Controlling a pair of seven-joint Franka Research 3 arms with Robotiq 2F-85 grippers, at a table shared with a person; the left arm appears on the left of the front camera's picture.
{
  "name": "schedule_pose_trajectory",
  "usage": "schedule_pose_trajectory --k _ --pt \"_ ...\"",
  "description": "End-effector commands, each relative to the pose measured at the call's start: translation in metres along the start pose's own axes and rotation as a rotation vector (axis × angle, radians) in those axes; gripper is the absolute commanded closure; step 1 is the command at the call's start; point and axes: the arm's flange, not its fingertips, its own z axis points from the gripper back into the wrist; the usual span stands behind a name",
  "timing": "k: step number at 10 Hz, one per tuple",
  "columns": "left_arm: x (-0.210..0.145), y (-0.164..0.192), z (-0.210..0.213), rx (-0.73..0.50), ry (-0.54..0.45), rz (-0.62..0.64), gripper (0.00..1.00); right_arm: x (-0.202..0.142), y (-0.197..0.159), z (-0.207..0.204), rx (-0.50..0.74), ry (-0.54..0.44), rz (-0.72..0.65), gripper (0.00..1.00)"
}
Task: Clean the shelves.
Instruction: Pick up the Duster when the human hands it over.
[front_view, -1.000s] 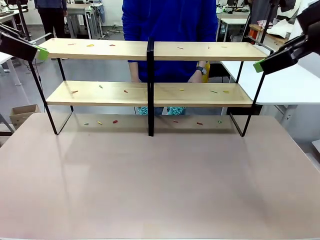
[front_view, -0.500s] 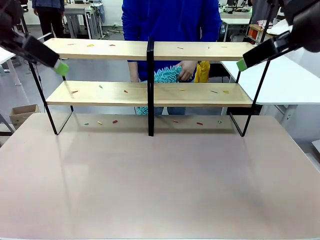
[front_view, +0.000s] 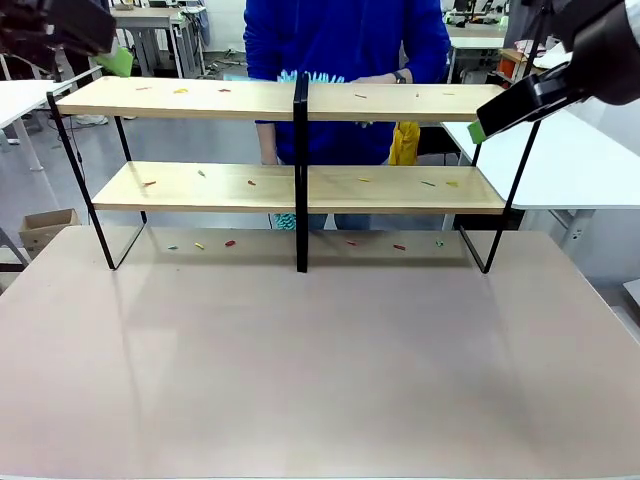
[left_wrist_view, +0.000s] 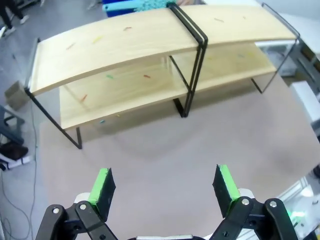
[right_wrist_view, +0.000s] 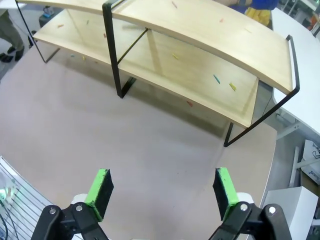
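Jaws spread, empty — left gripper (left_wrist_view: 164, 186) has swung up clear, right gripper (right_wrist_view: 161, 189) hovers; person's teal duster (front_view: 312, 76) risen to top board of the shelves (front_view: 200, 98), scraps (front_view: 180, 91) unswept.

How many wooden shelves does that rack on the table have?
2: the upper board and the lower board directly beneath it, both held in the black frame. None seems hidden.
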Motion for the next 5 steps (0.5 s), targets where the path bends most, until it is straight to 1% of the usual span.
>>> schedule_pose_trajectory --k 1,2,5 --pt "0.0058 -0.0117 -0.0008 0.040 -0.022 0.080 0.00 0.0056 -0.0030 -0.0085 0.003 0.003 -0.024 0.00" --pt "0.0079 -0.0145 -0.0014 0.043 -0.007 0.122 0.00 0.0043 -0.0040 -0.0121 0.005 0.011 -0.019 0.00" --pt "0.0102 -0.0181 -0.0059 0.026 0.008 0.076 0.00 0.0017 -0.0087 -0.0134 0.004 0.011 -0.032 0.00"
